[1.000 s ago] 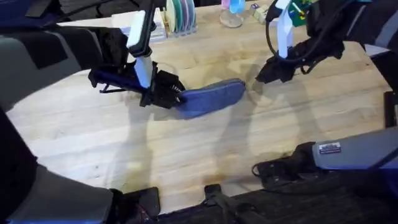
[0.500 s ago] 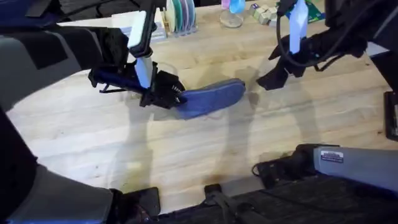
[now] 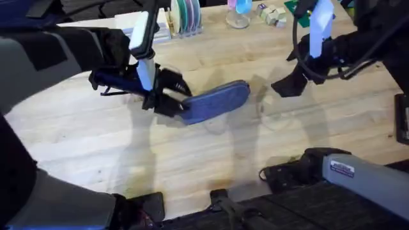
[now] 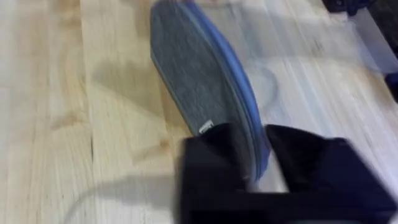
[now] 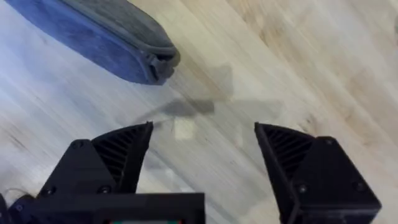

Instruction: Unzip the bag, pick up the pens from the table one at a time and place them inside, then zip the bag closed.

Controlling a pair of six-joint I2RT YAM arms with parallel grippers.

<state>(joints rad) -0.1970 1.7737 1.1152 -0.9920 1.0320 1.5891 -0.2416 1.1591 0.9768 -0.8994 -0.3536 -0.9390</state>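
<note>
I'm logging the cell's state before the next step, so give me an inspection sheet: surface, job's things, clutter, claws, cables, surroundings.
Surface: light wooden table, plank grain visible, bag in the middle.
Job's things: blue-grey bag lies on the table, zip along its top edge; whether the zip is open cannot be told. Pens: nothing seen.
Clutter: coloured discs in a rack, small blocks and a clear round item at the far edge.
Claws: left claw straddles one end of the bag, which sits between its fingers. Right claw is open above bare table, just off the bag's other end.
Cables: a black cable loops along the right arm.
Surroundings: dark floor beyond the table's near edge.
</note>
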